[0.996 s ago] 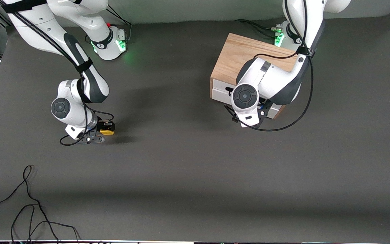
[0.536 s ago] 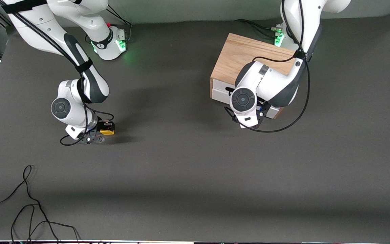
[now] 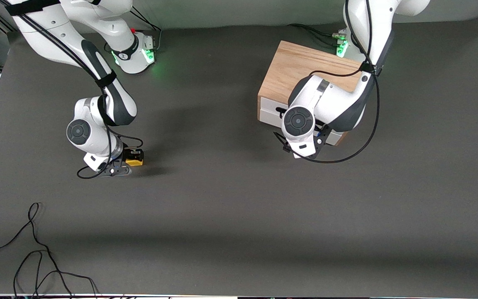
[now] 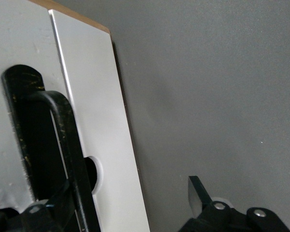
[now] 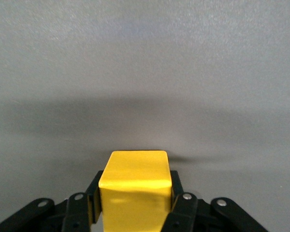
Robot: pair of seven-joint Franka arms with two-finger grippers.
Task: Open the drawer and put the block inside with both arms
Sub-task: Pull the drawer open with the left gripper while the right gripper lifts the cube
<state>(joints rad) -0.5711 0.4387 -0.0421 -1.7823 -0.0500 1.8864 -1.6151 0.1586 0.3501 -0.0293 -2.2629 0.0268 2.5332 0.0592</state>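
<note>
The yellow block [image 3: 134,160] is clamped between the fingers of my right gripper [image 3: 131,161], just above the dark table toward the right arm's end. It sits at the bottom centre of the right wrist view [image 5: 134,171], where the right gripper [image 5: 135,195] is shut on both of its sides. The light-wood box [image 3: 293,66] holds the drawer, whose white front panel [image 3: 268,117] sits flush and shut. My left gripper [image 3: 306,144] is low in front of that panel, mostly hidden under its wrist. In the left wrist view it [image 4: 130,205] is open, beside the black bar handle [image 4: 62,140] on the white panel [image 4: 101,111].
A loose black cable [image 3: 35,245] lies on the table near the front camera at the right arm's end. The arm bases [image 3: 137,52] with green lights stand along the table's farther edge.
My right gripper has shifted slightly toward the left arm's end with the block in it. My left gripper has stayed close to the drawer front.
</note>
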